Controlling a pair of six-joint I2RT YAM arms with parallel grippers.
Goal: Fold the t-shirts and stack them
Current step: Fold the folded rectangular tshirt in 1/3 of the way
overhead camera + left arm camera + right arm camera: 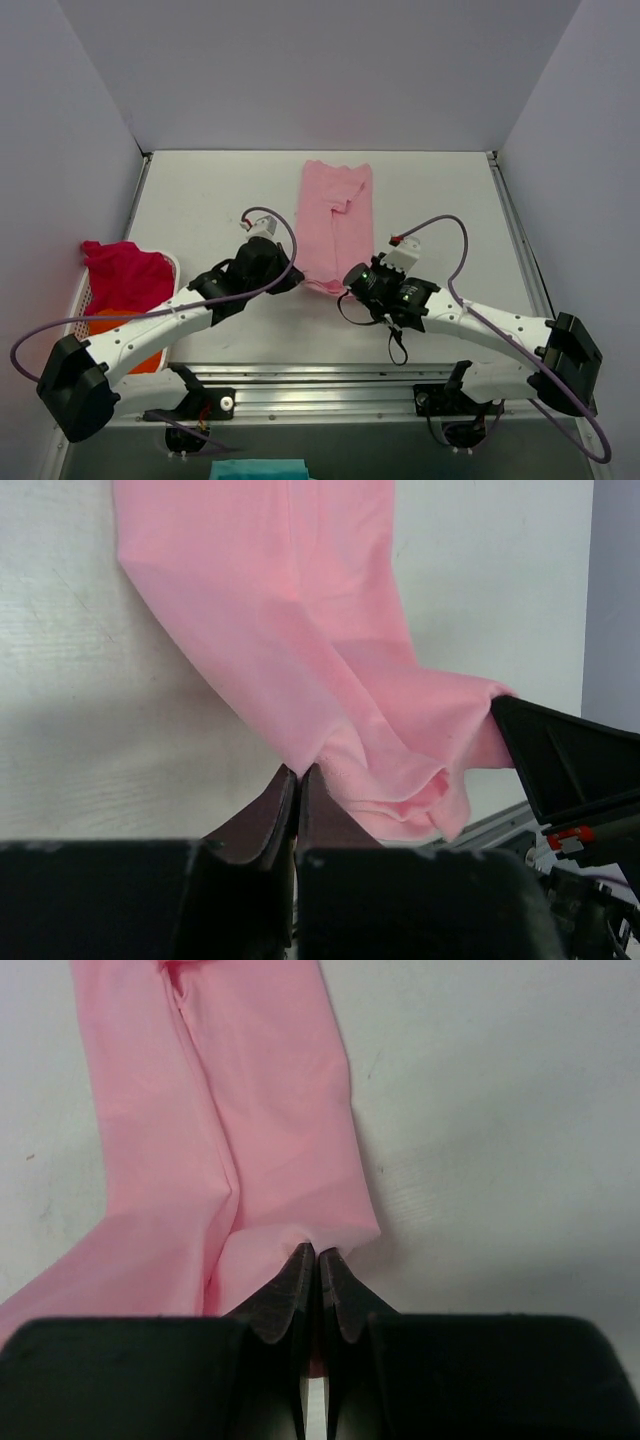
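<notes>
The light pink t-shirt [335, 220] lies folded into a long narrow strip down the middle of the table. My left gripper [297, 276] is shut on its near left corner, seen pinched in the left wrist view [298, 772]. My right gripper [347, 290] is shut on its near right corner, seen pinched in the right wrist view [316, 1252]. The near end of the pink shirt [400, 780] is lifted and bunched between the two grippers. The magenta-red t-shirt [125, 272] lies crumpled over the orange t-shirt [120, 335] in a basket at the left.
A white basket [172, 264] stands at the table's left edge beside my left arm. Grey walls close the table on three sides. A metal rail [320, 375] runs along the near edge. Purple cables loop off both arms.
</notes>
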